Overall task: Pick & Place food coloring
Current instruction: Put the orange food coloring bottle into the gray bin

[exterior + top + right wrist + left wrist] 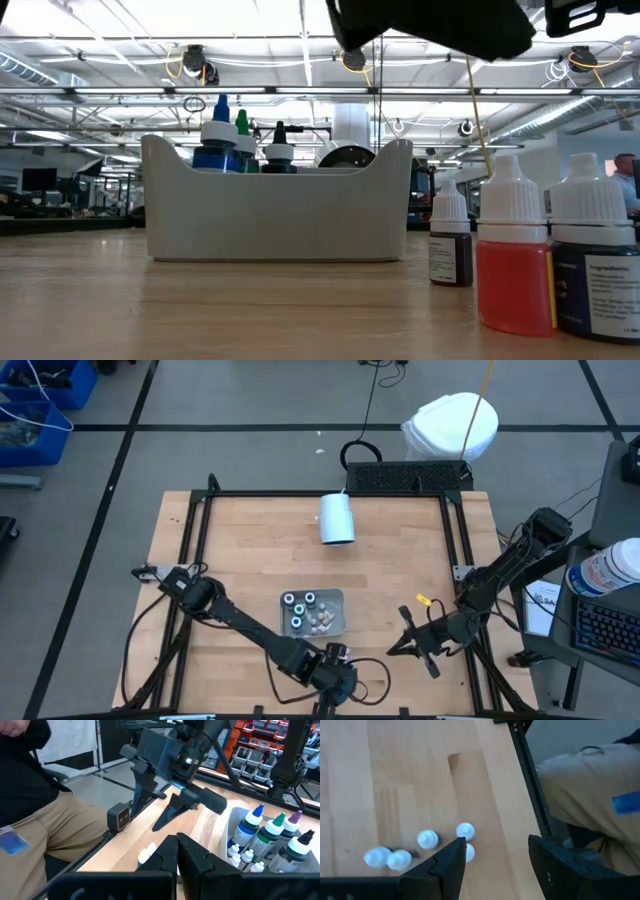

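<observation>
Pale wood fills our high view: the grey plastic tray (333, 622) of small white-capped food coloring bottles (305, 612) sits lower centre. In the left wrist view, the left gripper (495, 857), fingers spread, hangs beside loose bottles. In the right wrist view, the right gripper (177, 852) is pressed closed. We judge the bottles light, stiff and slippery; best pinched at the body.

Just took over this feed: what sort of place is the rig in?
Likely a robotics lab or workshop: wooden table framed by dark rails, open ceiling trusses with strip lights, red parts-bin shelving behind.
</observation>
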